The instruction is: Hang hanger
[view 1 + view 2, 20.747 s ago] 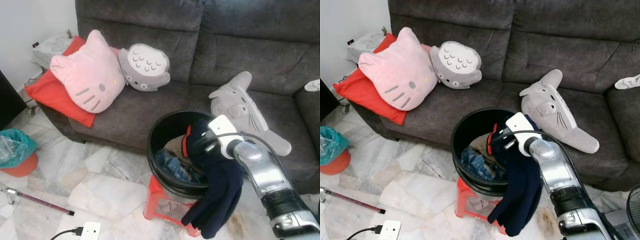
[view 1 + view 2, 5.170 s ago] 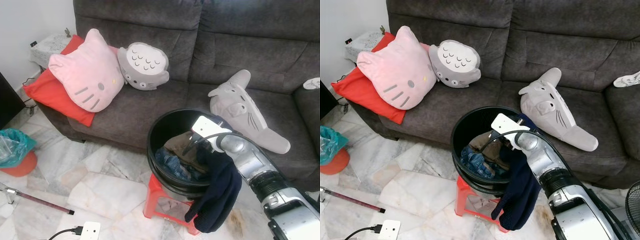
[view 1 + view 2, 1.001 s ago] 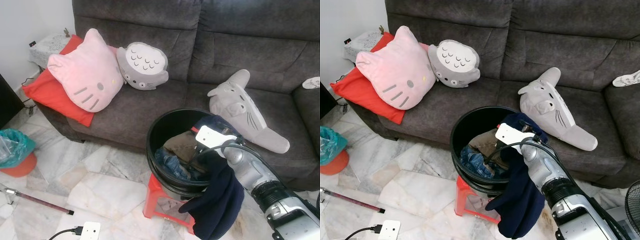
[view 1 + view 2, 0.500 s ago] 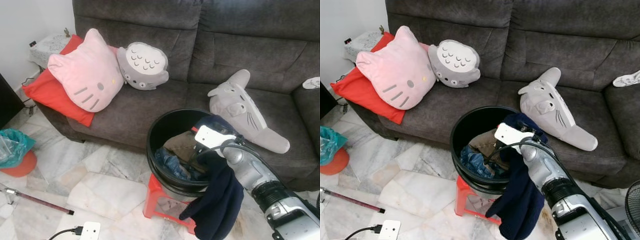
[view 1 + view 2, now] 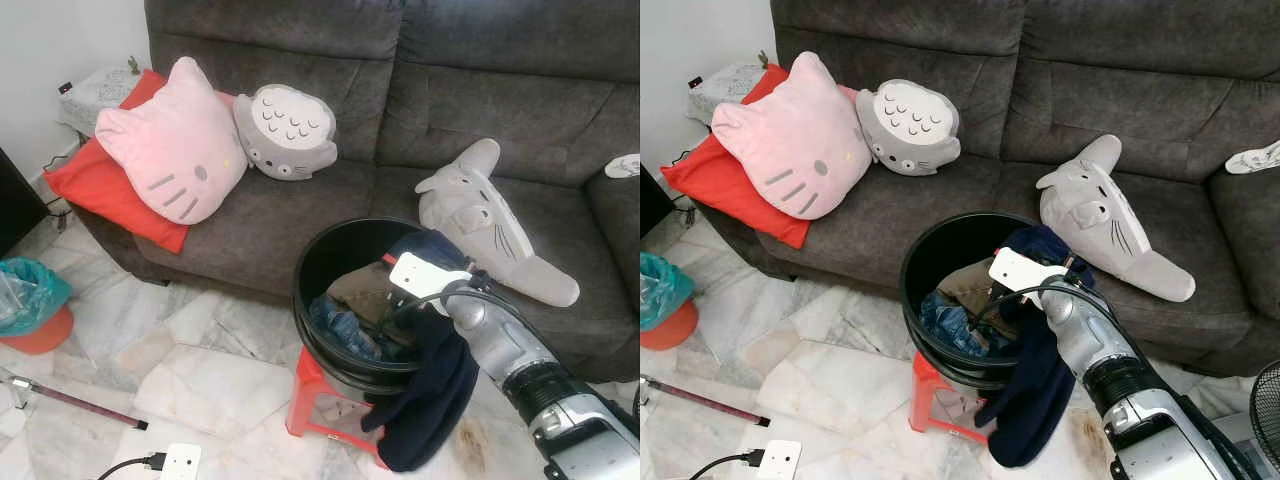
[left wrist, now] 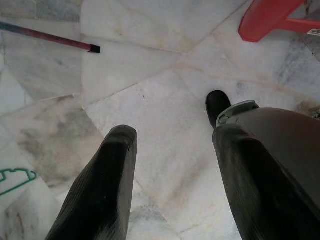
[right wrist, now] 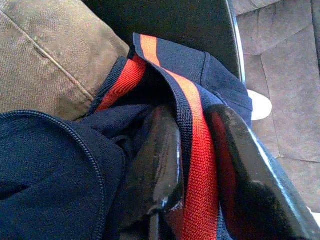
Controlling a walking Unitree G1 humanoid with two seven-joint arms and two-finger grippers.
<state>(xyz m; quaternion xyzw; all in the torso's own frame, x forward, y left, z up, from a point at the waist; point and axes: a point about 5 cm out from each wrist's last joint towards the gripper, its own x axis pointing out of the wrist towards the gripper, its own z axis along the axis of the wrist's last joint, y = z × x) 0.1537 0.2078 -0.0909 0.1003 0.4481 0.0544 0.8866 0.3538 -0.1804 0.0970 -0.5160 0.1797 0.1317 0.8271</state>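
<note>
A black bucket [image 5: 322, 262] full of clothes stands on a red stool [image 5: 308, 392] in front of the sofa. A navy jacket [image 5: 430, 395] hangs over the bucket's near right rim, down toward the floor. My right gripper [image 7: 192, 125] is partly open around the jacket's red-striped collar [image 7: 192, 105] at the bucket's right side, beside a tan garment [image 7: 45, 65]. My left gripper [image 6: 170, 140] hangs open over the marble floor. The corner of a green hanger [image 6: 15, 179] lies on the floor by it.
A dark grey sofa [image 5: 500, 90] holds a pink cat cushion [image 5: 175, 145], a red pillow [image 5: 100, 185] and two grey plush toys [image 5: 490, 215]. A teal bag [image 5: 28, 290] and a thin rod [image 5: 80, 405] lie at floor left.
My right wrist shifted slightly toward the bucket's right rim, and the jacket's hanging end sits a little higher. The left arm stayed put.
</note>
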